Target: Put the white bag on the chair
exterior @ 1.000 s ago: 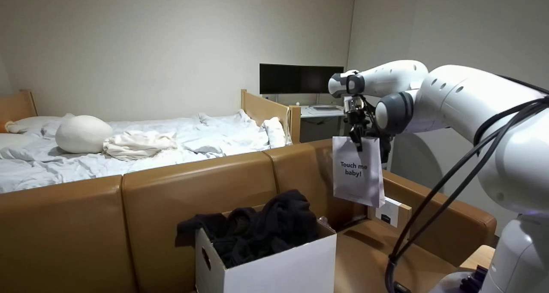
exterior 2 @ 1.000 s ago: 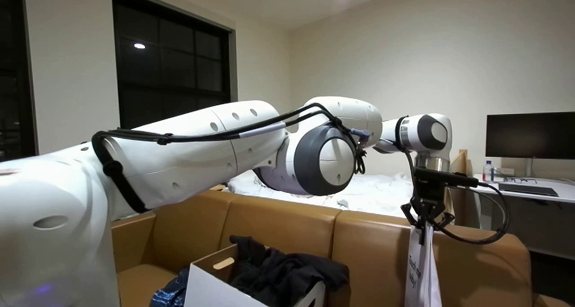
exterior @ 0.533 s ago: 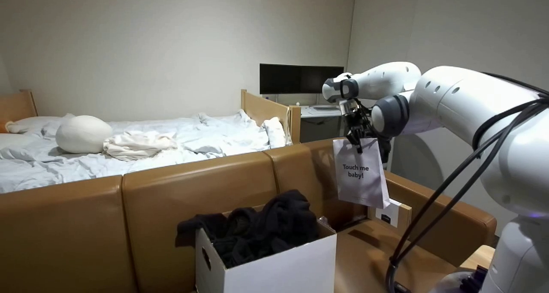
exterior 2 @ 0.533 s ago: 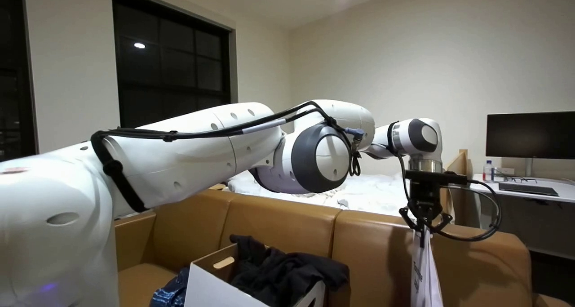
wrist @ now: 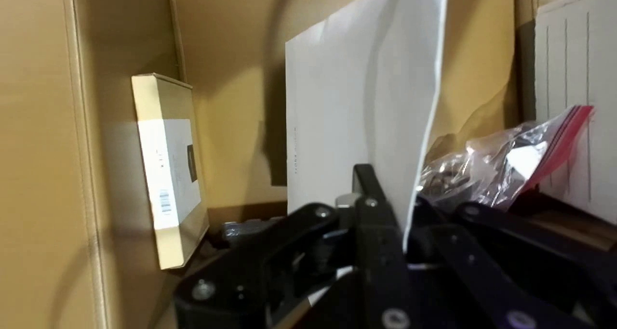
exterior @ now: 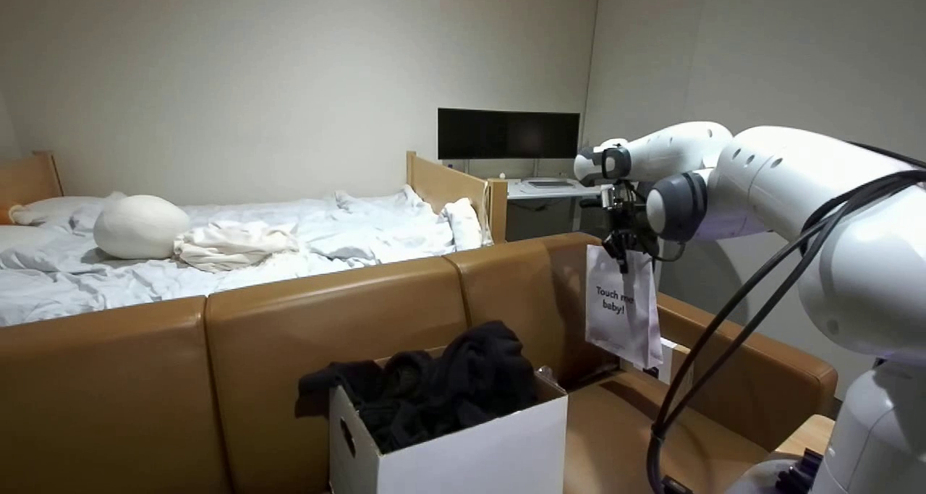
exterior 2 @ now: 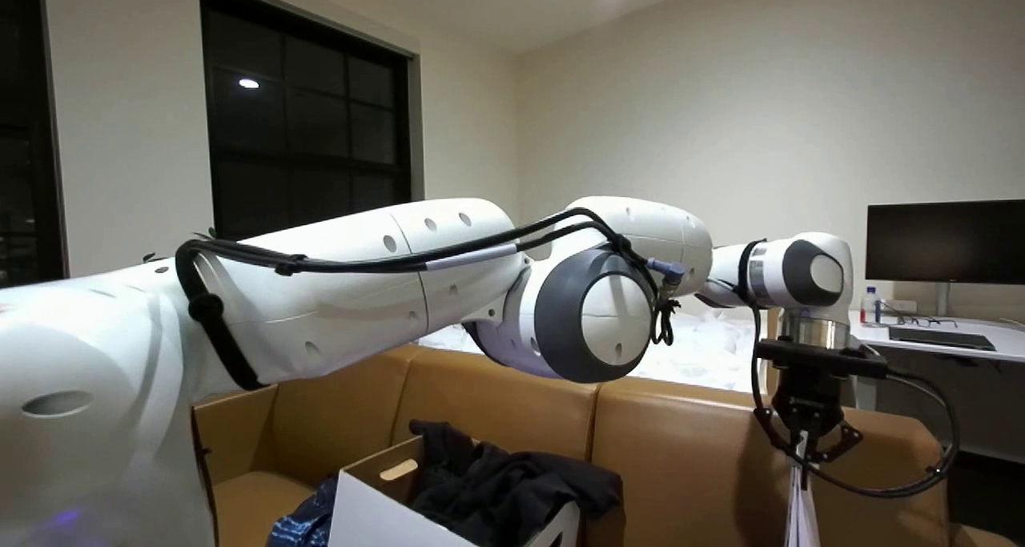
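Note:
The white bag [exterior: 623, 338], a flat paper bag with dark print, hangs upright from my gripper [exterior: 623, 264] in an exterior view. My gripper is shut on its top edge. In an exterior view the bag [exterior 2: 801, 519] shows nearly edge-on under the gripper [exterior 2: 803, 463], its lower part cut off by the frame. In the wrist view the bag [wrist: 332, 102] runs between the fingers [wrist: 368, 189]; the far finger is mostly hidden behind it. The chair [exterior: 615, 436] is a wide tan-brown padded seat with backrest and armrest. The bag hangs above its seat, near the armrest.
A white box [exterior: 470, 450] of dark clothes [exterior: 463, 378] stands left of the bag. A small tan box with a white label [wrist: 176, 170] leans at the armrest. A clear plastic bag with a red strip [wrist: 487, 160] lies near the backrest. A bed [exterior: 325, 241] is behind.
Over the last half second my gripper and the bag have moved down and to the right in both exterior views. The bag sways slightly. The gripper stays shut on it.

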